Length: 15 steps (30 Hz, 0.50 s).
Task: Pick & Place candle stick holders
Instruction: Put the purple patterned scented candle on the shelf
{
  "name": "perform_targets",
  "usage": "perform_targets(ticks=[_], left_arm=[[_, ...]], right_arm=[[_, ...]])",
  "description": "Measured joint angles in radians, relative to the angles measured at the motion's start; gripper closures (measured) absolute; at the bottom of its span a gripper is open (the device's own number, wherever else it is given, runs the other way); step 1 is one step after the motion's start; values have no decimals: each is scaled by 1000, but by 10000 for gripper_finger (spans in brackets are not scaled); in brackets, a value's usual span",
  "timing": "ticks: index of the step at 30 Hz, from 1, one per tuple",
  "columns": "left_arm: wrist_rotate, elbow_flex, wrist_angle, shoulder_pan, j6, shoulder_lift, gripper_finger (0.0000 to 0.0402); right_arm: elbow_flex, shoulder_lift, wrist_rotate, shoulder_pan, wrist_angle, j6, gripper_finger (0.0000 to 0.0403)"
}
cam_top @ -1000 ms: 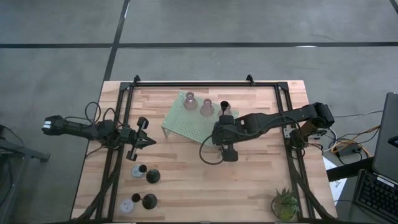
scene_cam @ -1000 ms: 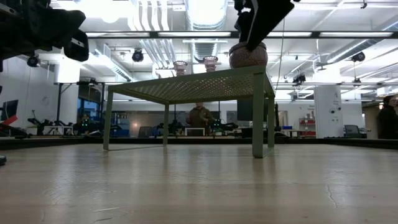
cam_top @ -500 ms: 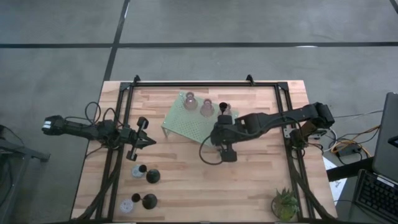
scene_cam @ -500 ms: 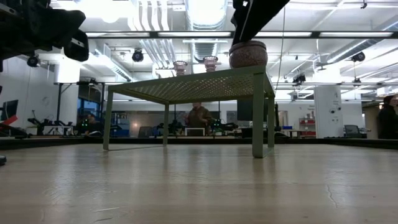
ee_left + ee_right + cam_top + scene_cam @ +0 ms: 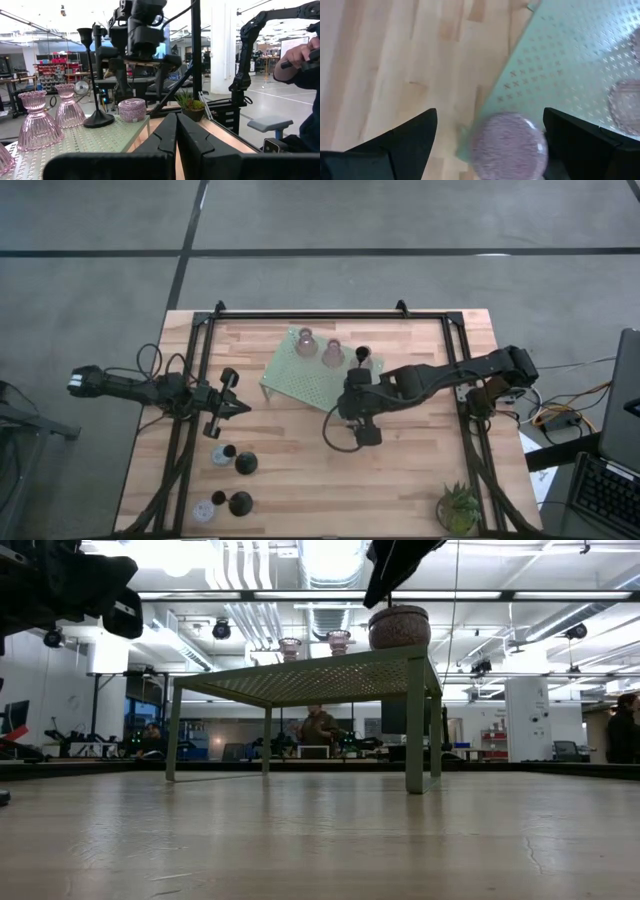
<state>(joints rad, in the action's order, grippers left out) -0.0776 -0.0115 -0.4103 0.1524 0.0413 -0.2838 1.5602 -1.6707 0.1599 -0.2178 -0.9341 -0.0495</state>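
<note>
Lavender holder (image 5: 509,144) at stand (image 5: 570,65) corner edge

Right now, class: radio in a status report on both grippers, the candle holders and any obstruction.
Right gripper open above the squat round holder at the green stand corner. Left gripper shut, waiting at table's left. Nothing blocking.

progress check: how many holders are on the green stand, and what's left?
Done: five holders sit on the green perforated stand: three pink glass ones, a black slim-stemmed one and a squat lavender one at the stand's corner. In hand: nothing; the right gripper is open above the lavender holder, the left gripper waits shut at the table's left. Left: the cluster of holders at the near left.
</note>
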Motion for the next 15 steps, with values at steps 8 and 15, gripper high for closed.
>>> perform_targets(ticks=[8, 15], left_arm=[[0, 0, 0, 0, 0, 0, 386], [0, 0, 0, 0, 0, 0, 386]], right_arm=[[12, 0, 44, -63, -5, -23, 44], [12, 0, 53, -137, -34, -78, 46]])
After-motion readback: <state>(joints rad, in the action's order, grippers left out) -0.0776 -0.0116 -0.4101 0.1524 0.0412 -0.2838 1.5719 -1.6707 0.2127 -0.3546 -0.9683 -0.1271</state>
